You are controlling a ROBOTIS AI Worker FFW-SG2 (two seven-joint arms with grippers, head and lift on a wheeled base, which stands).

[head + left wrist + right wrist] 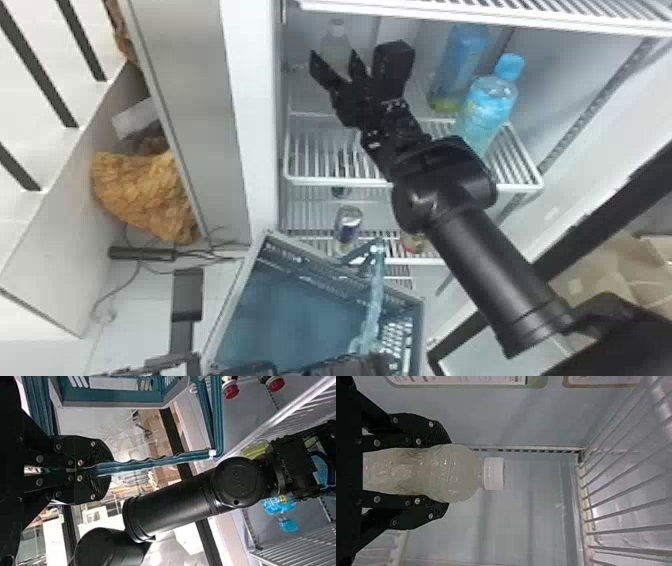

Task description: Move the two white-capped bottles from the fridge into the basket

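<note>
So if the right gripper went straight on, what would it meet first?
Most likely the white-capped bottle, directly in line with the right gripper; how much gap remains, if any, I can't tell.

The right arm (pixel 492 275) is black, with a tubular link (pixel 170 512) and round joint cap (pixel 239 481); silver screws (pixel 418 441) dot the jaws.

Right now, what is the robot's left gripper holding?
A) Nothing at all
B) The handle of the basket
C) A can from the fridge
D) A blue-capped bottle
B: the left wrist view shows the left gripper closed on the handle of the basket.
</note>
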